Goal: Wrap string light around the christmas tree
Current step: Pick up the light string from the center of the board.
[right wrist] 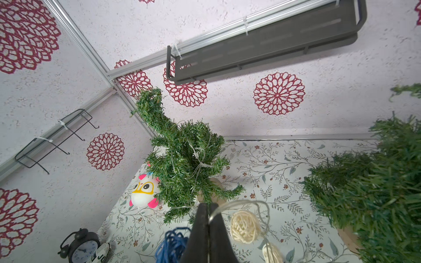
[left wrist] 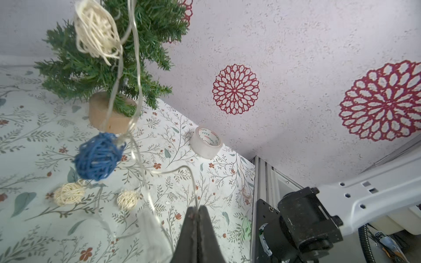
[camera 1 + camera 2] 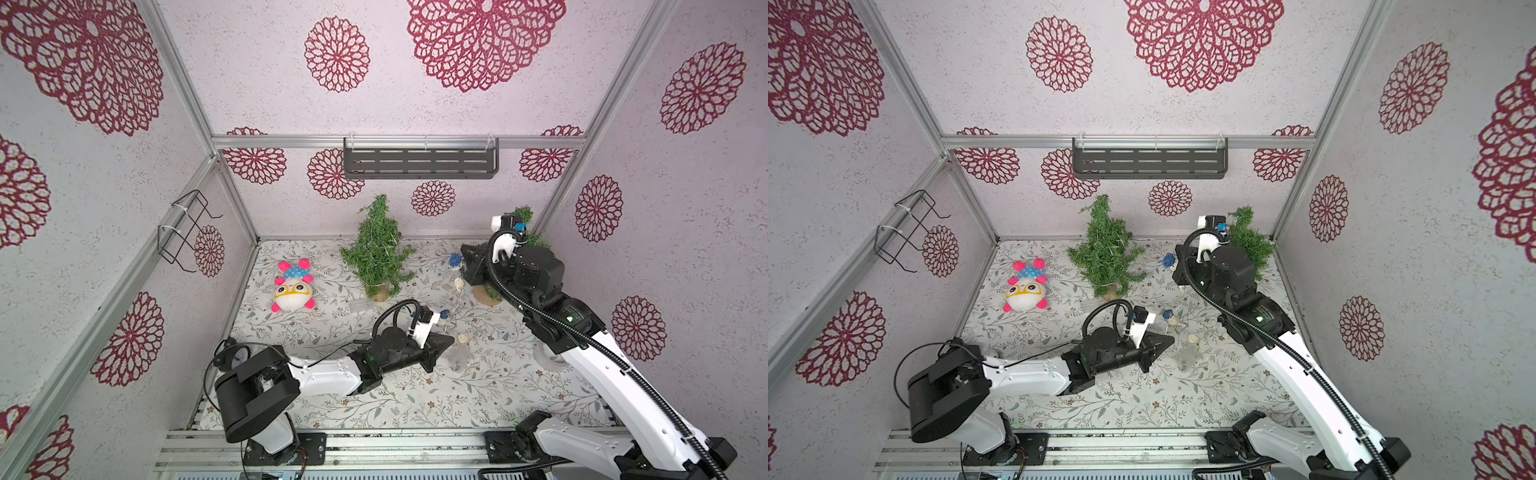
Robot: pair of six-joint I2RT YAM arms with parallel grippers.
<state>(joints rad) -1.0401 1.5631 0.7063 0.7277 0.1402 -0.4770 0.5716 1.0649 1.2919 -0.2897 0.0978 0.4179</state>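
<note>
Above the mat (image 3: 415,399), string light (image 3: 459,284) runs rearward, left claw (image 2: 197,210) to right claw (image 1: 209,208).

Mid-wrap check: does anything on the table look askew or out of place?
The middle christmas tree has a crooked tip, bent sideways instead of pointing up. Most of the string light trails loose beside it, off the branches. Nothing looks spilled or broken.

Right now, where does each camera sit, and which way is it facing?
Both top views: high in front, looking down on the table, left arm and right arm.
Left wrist: behind the shut left hand, facing the right tree.
Right wrist: behind the shut right hand, facing the centre tree.
Shared: both wrist views show the string light.
</note>
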